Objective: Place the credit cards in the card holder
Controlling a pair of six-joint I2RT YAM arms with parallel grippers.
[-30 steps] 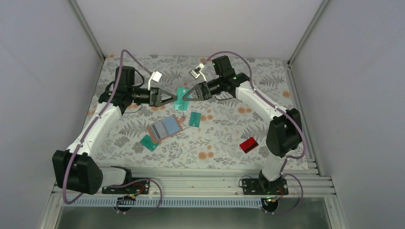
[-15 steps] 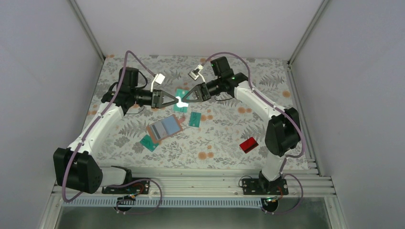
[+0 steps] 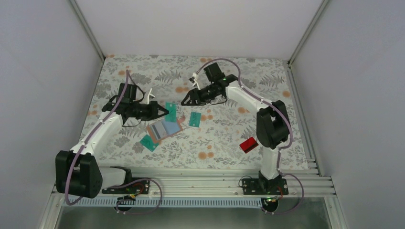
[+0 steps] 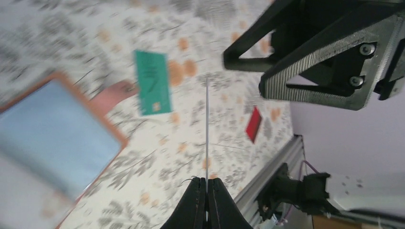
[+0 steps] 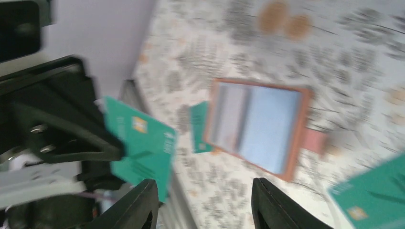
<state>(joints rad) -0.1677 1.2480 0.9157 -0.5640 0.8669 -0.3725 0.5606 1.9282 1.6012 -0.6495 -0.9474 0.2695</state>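
My left gripper (image 3: pixel 165 113) is shut on a teal credit card (image 3: pixel 170 110), which stands edge-on as a thin line (image 4: pixel 207 129) above its fingertips (image 4: pixel 207 183). It hangs well above the tan card holder (image 3: pixel 164 129), on which a blue-grey card lies. My right gripper (image 3: pixel 184 100) is open and holds nothing, a little behind and to the right of the held card (image 5: pixel 143 143). Another teal card (image 3: pixel 195 119) lies right of the holder. A further teal one (image 3: pixel 149 142) lies at its near-left corner. The red card (image 3: pixel 249 144) sits far right. A pinkish card (image 4: pixel 114 94) peeks out beside the holder (image 4: pixel 52 129).
The floral tablecloth (image 3: pixel 224 138) covers the table. Grey walls close in on both sides, and an aluminium rail (image 3: pixel 215 183) runs along the near edge by the arm bases. The right gripper's fingers (image 4: pixel 310 67) loom in the upper right of the left wrist view.
The teal card has passed from the right gripper to the left. The left gripper shut on it and carried it down toward the holder. The right gripper opened and drew back.
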